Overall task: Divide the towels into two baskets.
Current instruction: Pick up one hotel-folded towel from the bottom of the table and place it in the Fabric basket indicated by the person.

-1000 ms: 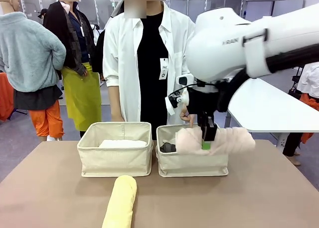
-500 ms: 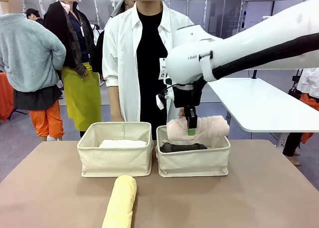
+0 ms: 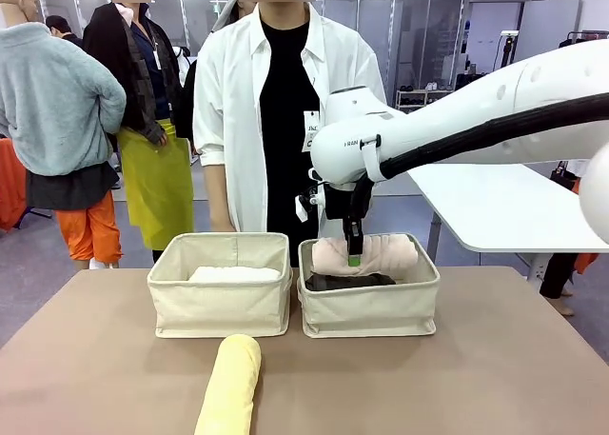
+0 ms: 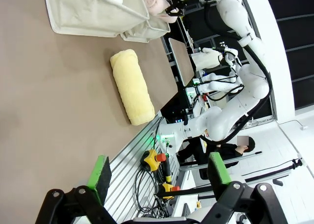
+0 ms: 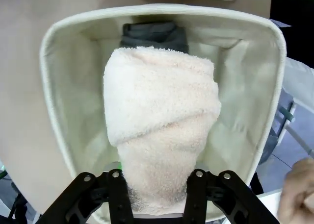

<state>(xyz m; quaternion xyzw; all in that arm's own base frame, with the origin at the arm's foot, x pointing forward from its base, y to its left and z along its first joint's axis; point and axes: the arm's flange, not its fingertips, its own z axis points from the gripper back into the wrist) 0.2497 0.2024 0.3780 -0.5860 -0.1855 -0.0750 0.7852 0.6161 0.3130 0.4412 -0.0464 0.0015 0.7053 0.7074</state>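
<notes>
My right gripper [image 3: 354, 257] hangs over the right basket [image 3: 371, 313], its fingers against both sides of the pale pink towel [image 3: 383, 253]. In the right wrist view the pink towel [image 5: 162, 126] narrows between the fingers of that gripper [image 5: 156, 185] and lies over the dark grey towel [image 5: 154, 35] inside the basket [image 5: 49, 87]. The left basket [image 3: 219, 306] holds the white towel [image 3: 233, 274]. A pale yellow towel [image 3: 231, 383] lies on the table in front of the baskets. My left gripper [image 4: 159, 172] is open, high above the table, well away from the yellow towel [image 4: 131, 91].
A person in a white coat [image 3: 238, 121] stands right behind the baskets, one hand [image 5: 299, 185] near the right basket's far side. A white table [image 3: 514, 202] stands at the back right. Bare brown tabletop [image 3: 476, 378] lies either side of the yellow towel.
My right arm has carried the pink towel leftward and down, from over the basket's right rim to inside the right basket on the grey towel. The left gripper has stayed open.
</notes>
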